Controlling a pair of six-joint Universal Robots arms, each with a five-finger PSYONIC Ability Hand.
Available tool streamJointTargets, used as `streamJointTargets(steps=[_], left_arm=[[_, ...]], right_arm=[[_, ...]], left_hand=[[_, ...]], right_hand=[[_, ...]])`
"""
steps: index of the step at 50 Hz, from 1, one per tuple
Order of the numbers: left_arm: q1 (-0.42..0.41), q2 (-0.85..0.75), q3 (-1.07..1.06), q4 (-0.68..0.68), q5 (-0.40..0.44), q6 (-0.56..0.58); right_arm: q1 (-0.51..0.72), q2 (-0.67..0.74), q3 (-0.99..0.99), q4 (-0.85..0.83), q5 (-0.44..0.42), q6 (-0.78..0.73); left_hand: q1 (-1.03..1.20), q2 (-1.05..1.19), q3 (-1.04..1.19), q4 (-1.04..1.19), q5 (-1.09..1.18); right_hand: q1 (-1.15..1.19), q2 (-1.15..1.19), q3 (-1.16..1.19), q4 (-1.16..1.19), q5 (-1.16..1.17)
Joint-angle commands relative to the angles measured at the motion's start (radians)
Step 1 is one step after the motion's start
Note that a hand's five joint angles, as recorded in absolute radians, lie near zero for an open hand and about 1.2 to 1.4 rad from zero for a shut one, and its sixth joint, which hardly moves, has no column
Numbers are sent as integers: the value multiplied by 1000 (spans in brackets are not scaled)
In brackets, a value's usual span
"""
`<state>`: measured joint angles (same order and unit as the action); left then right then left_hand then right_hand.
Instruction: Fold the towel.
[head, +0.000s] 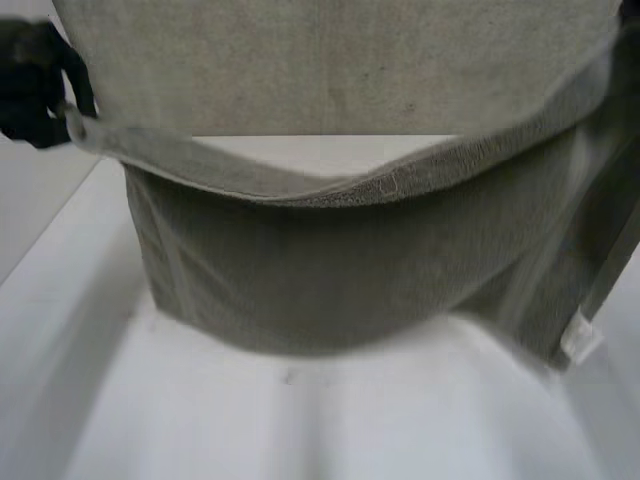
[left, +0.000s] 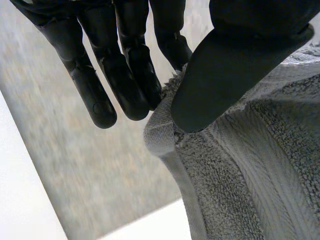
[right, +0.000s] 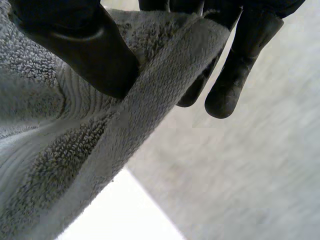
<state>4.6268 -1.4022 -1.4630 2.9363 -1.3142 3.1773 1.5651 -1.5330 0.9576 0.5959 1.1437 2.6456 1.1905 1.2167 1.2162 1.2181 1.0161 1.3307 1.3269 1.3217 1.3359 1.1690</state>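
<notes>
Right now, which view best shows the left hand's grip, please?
The left wrist view: thumb and fingers of the left hand pinch the towel corner. The head view shows it partly, at the towel's edge.

Grey terry-cloth towel: muted grey throughout; looped pile crossed by a flat ribbed band, with a smooth woven border along the hem.
Small white label: plain white.
Left robot hand: matt black.
Right robot hand: matt black.
White desk: plain white, unpatterned.
</notes>
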Motion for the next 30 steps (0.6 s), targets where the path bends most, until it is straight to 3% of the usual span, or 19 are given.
streamJointTargets(steps=[1,7,9,12,14,19,25,30], left_arm=[[4,-216,4,-23,0,33],[-57,-409,141,-42,-22,87],[-121,-504,273,-43,-51,90],[-132,-543,352,-42,-66,89],[-141,-599,517,-34,-98,82],[-143,-638,744,42,-137,26],[-112,-626,806,155,-146,-146],[-105,-630,767,144,-143,-177]], right_arm=[[10,197,-8,82,22,-128],[62,361,-108,77,54,-144],[127,457,-248,68,88,-110],[161,508,-353,53,116,-81],[203,603,-593,-19,189,9],[211,648,-833,-221,280,186],[207,604,-812,-265,265,231],[207,583,-697,-187,202,203]], left_hand=[[206,180,180,178,206],[206,180,180,178,206],[206,180,180,178,206],[206,180,180,178,206],[206,180,180,178,206],[206,180,180,178,206],[206,180,180,178,206],[206,180,180,178,206]], right_hand=[[66,69,75,60,53],[66,69,75,60,53],[66,69,75,60,53],[66,69,75,60,53],[66,69,75,60,53],[66,69,75,60,53],[66,69,75,60,53],[66,69,75,60,53]])
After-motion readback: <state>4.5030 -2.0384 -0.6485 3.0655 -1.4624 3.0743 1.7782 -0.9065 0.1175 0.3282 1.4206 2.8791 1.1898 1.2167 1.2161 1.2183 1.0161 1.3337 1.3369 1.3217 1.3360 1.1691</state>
